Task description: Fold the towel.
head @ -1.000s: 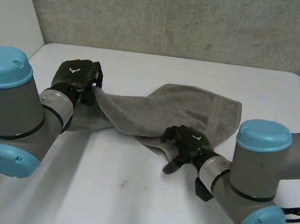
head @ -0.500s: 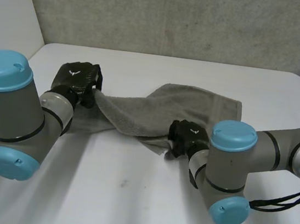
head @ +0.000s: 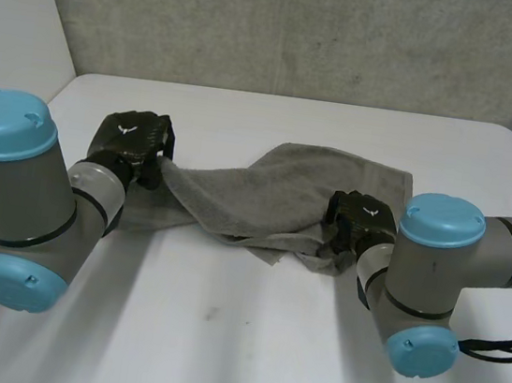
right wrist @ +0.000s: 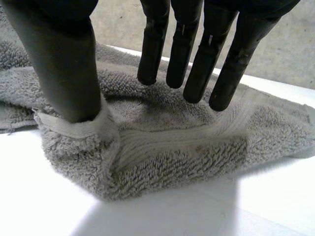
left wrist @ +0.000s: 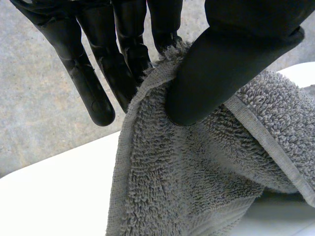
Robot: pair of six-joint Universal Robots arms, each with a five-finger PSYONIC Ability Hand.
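- Our left hand (head: 131, 137) sits at the middle left of the head view. It grips the grey towel (head: 274, 194) at its left end, with the thumb (left wrist: 221, 64) clamping the hemmed edge against the fingers (left wrist: 123, 54).
- Its palm faces away from us, and the left arm (head: 12, 178) is bent close in at the lower left of the frame.
- Our right hand (head: 358, 219) is at the middle right, lying low on the towel's near right corner. The straight fingers (right wrist: 194, 59) have their tips down on the pile and the thumb (right wrist: 64, 64) presses the hem, so nothing is gripped yet.
- The right arm (head: 435, 262) reaches in from the right edge of the frame.
- The towel lies rumpled across the centre of the white table (head: 218, 338), sagging between the two hands.
- We judge this to be the grasping step, with one end held and the other corner only being found.
- Next the right hand should close on that hem. Both hands can then draw the cloth taut and carry the near edge over to the far one.
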